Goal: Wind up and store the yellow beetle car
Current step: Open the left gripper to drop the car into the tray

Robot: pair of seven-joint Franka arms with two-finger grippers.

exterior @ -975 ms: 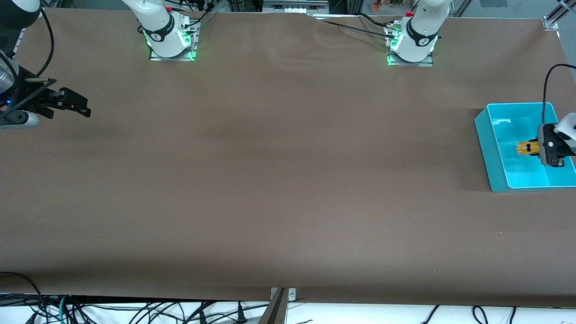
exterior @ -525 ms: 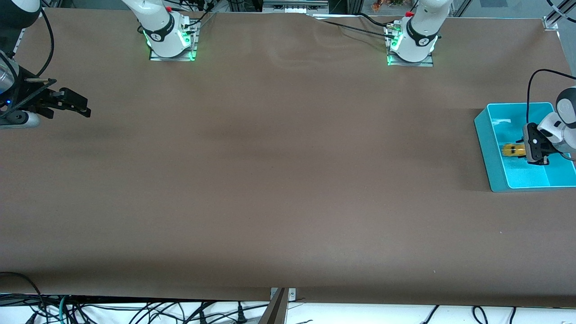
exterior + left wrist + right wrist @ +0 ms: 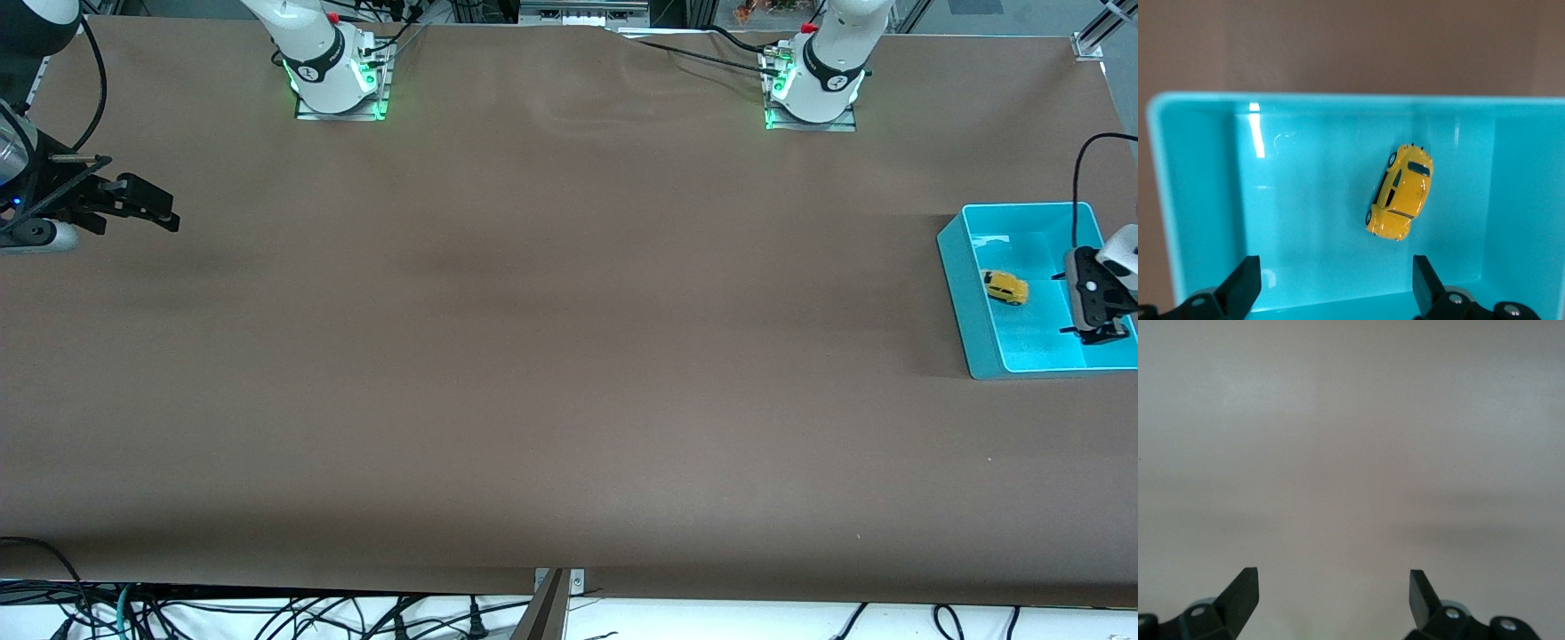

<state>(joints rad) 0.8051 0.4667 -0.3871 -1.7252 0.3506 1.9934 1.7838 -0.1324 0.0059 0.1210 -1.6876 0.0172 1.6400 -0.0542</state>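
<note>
My left gripper [image 3: 1099, 307] hung over the turquoise bin [image 3: 958, 293] at the left arm's end of the bench [image 3: 569, 356], its jaws spread wide and holding nothing, and the yellow beetle car [image 3: 1005, 287] lay loose on the bin's floor, near the wall that faces the middle of the bench. I judged the storing part as good as done, so the step in hand was simply to get clear without spoiling it: I reckoned I should lift straight up with the jaws kept apart, clear the bin's walls before swinging toward my base, and avoid brushing the rim, since a light plastic bin could slide or tip and a wound toy might roll if jolted. In the left wrist view the car [image 3: 1399, 192] sat on its wheels, apart from both of my fingertips [image 3: 1423, 279] and clear of the walls, angled across the glossy floor. It was a tiny bright yellow thing with a rounded body, dark windows and small black wheels, narrower than my open jaws. My right gripper [image 3: 142, 203] waited over bare bench at the right arm's end, jaws likewise released and empty.
</note>
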